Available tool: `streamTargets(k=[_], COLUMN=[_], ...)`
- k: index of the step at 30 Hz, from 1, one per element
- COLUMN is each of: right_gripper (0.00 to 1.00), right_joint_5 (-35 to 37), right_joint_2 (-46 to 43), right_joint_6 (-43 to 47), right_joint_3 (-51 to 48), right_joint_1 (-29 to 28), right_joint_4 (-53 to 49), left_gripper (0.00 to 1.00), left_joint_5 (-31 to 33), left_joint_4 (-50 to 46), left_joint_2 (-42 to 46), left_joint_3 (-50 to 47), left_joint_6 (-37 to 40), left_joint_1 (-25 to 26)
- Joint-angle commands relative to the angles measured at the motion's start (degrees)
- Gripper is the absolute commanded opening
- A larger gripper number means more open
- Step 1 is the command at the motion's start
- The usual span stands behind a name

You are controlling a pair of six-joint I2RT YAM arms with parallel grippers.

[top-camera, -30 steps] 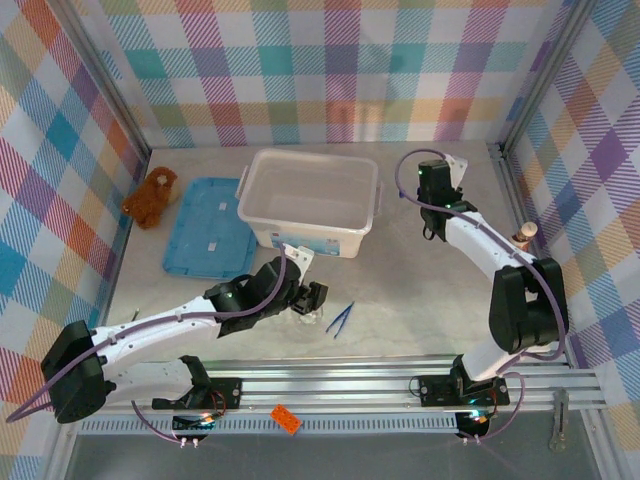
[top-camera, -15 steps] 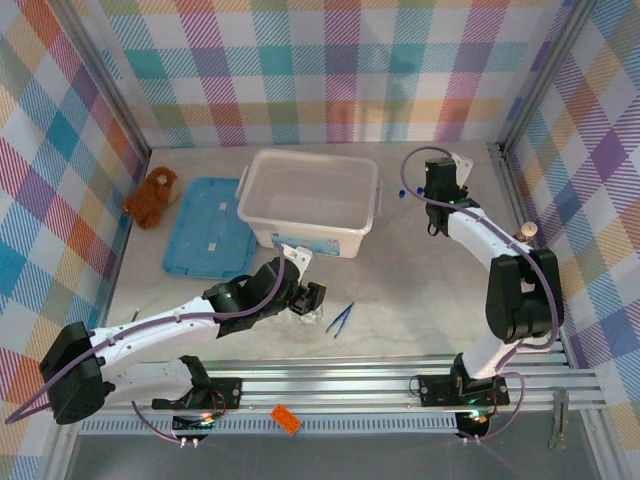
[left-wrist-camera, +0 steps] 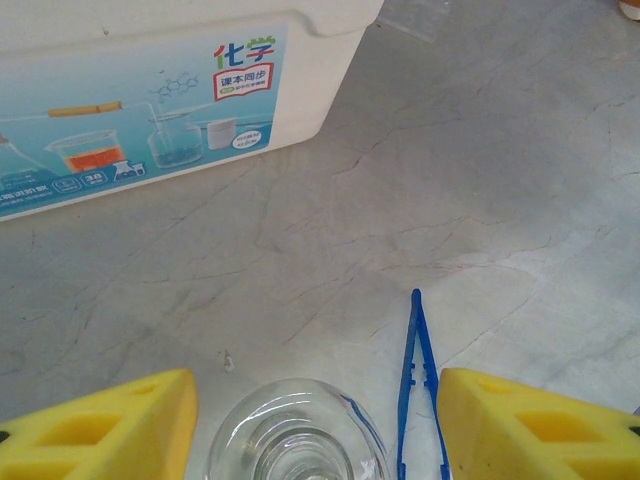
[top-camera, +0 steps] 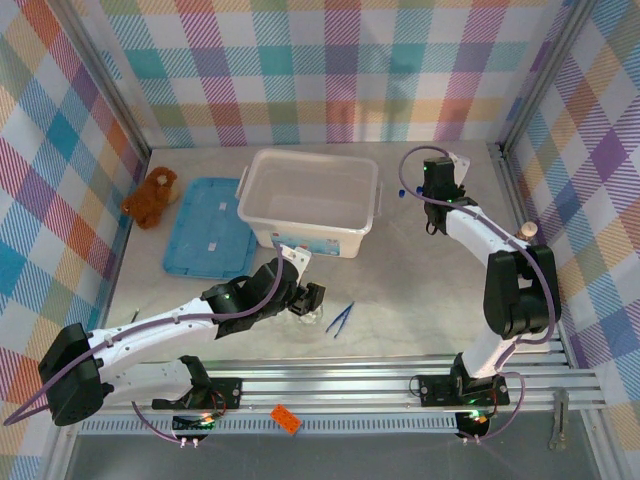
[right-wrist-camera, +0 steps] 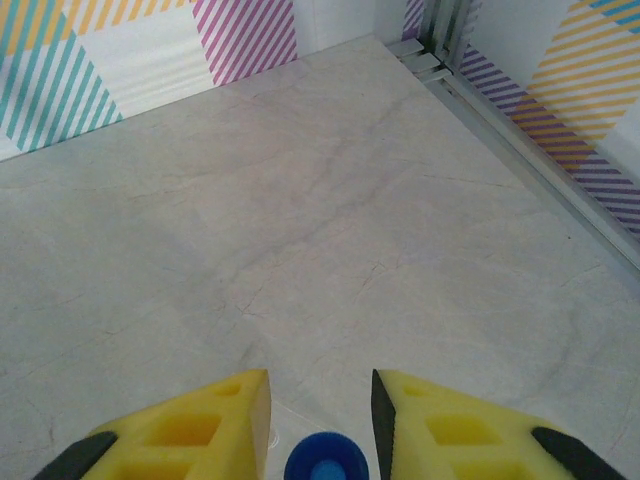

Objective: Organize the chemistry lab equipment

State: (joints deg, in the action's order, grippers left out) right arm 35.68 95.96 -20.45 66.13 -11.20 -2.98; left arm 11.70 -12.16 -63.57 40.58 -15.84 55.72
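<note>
A clear round petri dish point(left-wrist-camera: 295, 435) sits on the table between the fingers of my left gripper point(left-wrist-camera: 317, 400), which stands open with a gap on each side of the dish. Slim blue tweezers point(left-wrist-camera: 415, 380) lie just inside the right finger. From above, the left gripper point(top-camera: 305, 300) hovers over the dish point(top-camera: 310, 318), and the tweezers point(top-camera: 340, 318) lie to its right. At the back right, my right gripper point(right-wrist-camera: 320, 385) stands slightly open. A test tube's blue cap point(right-wrist-camera: 325, 462) shows between its jaws with a small gap on each side. The right gripper point(top-camera: 437, 172) is near the bin's right end.
A white plastic bin point(top-camera: 312, 153) stands at the back centre, its printed wall point(left-wrist-camera: 150, 120) ahead of my left gripper. Its blue lid point(top-camera: 210, 228) lies to its left, with a brown plush toy point(top-camera: 150, 196) beyond. A striped figure point(top-camera: 526, 231) stands by the right wall.
My right gripper's jaws have widened around the blue-capped tube, and that arm has shifted slightly right. The left arm and the dish have not moved.
</note>
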Motion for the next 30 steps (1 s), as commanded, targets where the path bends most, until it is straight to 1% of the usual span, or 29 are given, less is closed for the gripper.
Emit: streamTargets(k=[1, 4, 8, 14, 17, 20, 24, 30], right_gripper=[0.35, 0.37, 0.43, 0.53, 0.54, 0.54, 0.54, 0.54], right_joint_5=[-0.56, -0.66, -0.58, -0.52, -1.2, -1.12, -4.15, -7.26], right_joint_2=[0.34, -0.95, -3.79, -10.44, -14.13, -17.99, -22.6, -27.12], right_joint_6=[-0.17, -0.3, -0.75, -2.05, -3.84, -4.58, -5.57, -3.83], right_joint_3=[0.76, 0.45, 0.32, -0.53, -0.97, -2.67, -5.61, -9.15], right_joint_1=[0.3, 0.29, 0.22, -0.23, -0.92, -3.22, -6.57, -15.02], right_joint_4=[0.92, 0.58, -0.64, -3.08, -6.28, -8.93, -12.32, -17.26], left_gripper=[0.64, 0.64, 0.65, 0.65, 0.64, 0.65, 0.64, 0.64], left_joint_5=[1.13, 1.25, 1.6, 2.27, 2.56, 2.63, 3.01, 4.16], left_joint_4=[-0.49, -0.84, -1.45, -2.62, -3.01, -3.24, -3.23, -6.77], left_joint_2=[0.61, 1.08, 1.52, 1.09, 0.85, 0.52, 0.03, -0.92], left_joint_3=[-0.53, -0.41, -0.2, 0.79, 1.3, 1.82, 2.19, 3.28], left_joint_6=[-0.82, -0.83, -0.69, 0.1, 0.55, 0.81, 1.33, 2.2], left_joint_1=[-0.56, -0.53, -0.52, -0.57, -0.59, -0.53, -0.53, -0.53])
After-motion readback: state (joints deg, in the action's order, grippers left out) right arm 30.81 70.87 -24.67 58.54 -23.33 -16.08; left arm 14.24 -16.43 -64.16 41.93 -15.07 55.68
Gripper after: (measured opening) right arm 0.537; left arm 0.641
